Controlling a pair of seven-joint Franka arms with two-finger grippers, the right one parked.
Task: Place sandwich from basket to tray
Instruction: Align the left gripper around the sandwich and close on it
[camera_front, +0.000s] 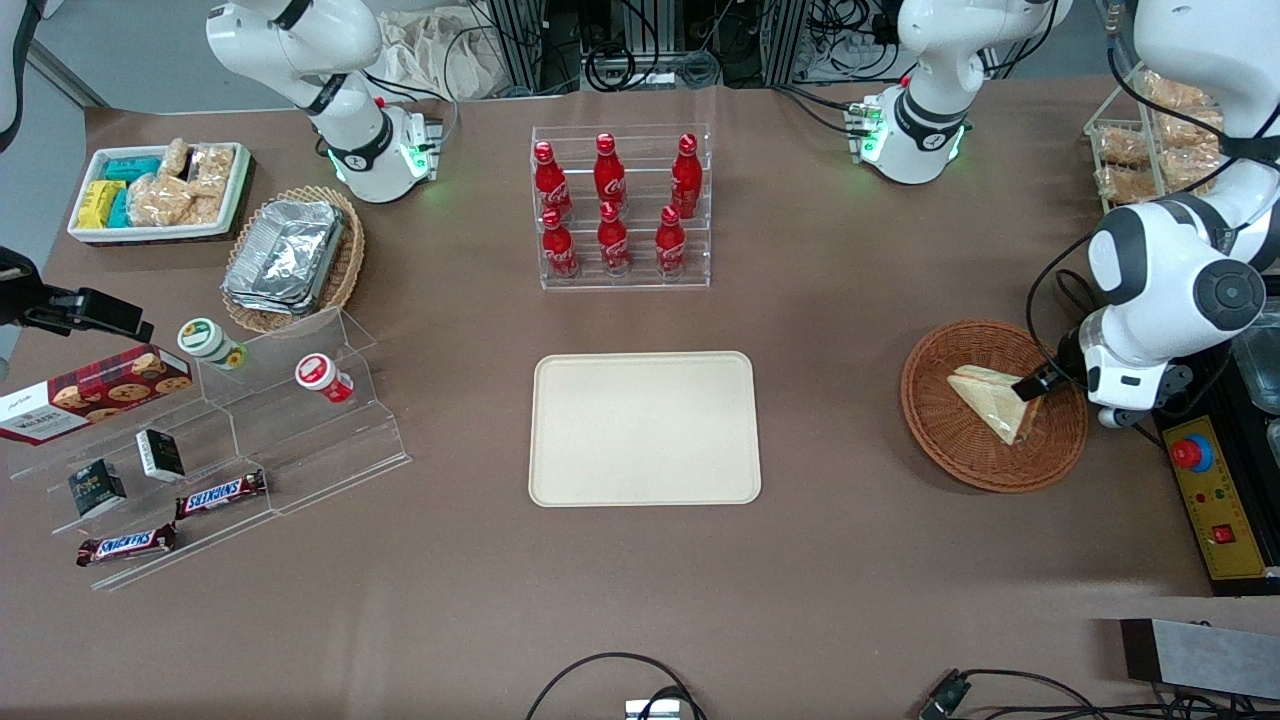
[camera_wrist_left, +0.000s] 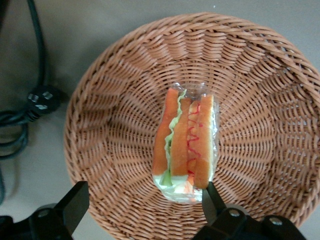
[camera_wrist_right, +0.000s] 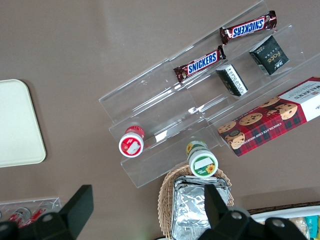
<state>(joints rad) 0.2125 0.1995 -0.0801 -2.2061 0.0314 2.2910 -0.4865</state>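
The sandwich (camera_front: 990, 396), a wrapped wedge with orange and green filling, lies in the round reddish-brown basket (camera_front: 935, 425) toward the working arm's end of the table. My gripper (camera_front: 1035, 386) hangs well above the basket's edge and the sandwich. In the left wrist view the gripper (camera_wrist_left: 144, 206) is open. One finger (camera_wrist_left: 212, 202) overlaps the end of the sandwich (camera_wrist_left: 187, 142) in view but is still well above it, the other (camera_wrist_left: 75, 205) is over the basket's rim (camera_wrist_left: 95, 165). Nothing is held. The cream tray (camera_front: 645, 430) lies bare mid-table.
A rack of red bottles (camera_front: 620, 210) stands farther from the front camera than the tray. A black cable and plug (camera_wrist_left: 37, 100) lie on the table beside the basket. A control box with a red button (camera_front: 1205, 480) sits close to the basket.
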